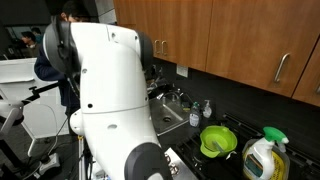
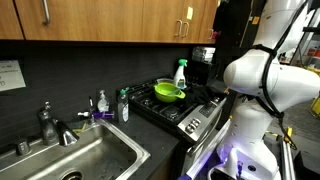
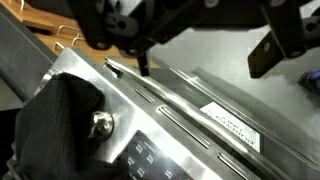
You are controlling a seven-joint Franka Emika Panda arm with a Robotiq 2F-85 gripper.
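In the wrist view my gripper [image 3: 205, 66] comes in from the top, open and empty, with one dark finger [image 3: 145, 60] on the left and another on the right. It hovers just above the stainless steel front of the stove [image 3: 200, 130], close to a long handle bar [image 3: 160, 90]. A metal knob [image 3: 100, 125] sits on the steel front at the lower left. In both exterior views the white arm [image 1: 105, 80] [image 2: 262, 75] fills much of the picture and the gripper itself is hidden.
A green bowl [image 1: 218, 140] [image 2: 168, 92] sits on the black stovetop [image 2: 180, 108], with a spray bottle [image 2: 181, 73] behind it and a detergent bottle [image 1: 262, 158] nearby. A steel sink [image 2: 85, 158] with faucet [image 2: 50, 125] and soap bottles [image 2: 122, 105] lies beside it. Wooden cabinets [image 2: 110, 20] hang above.
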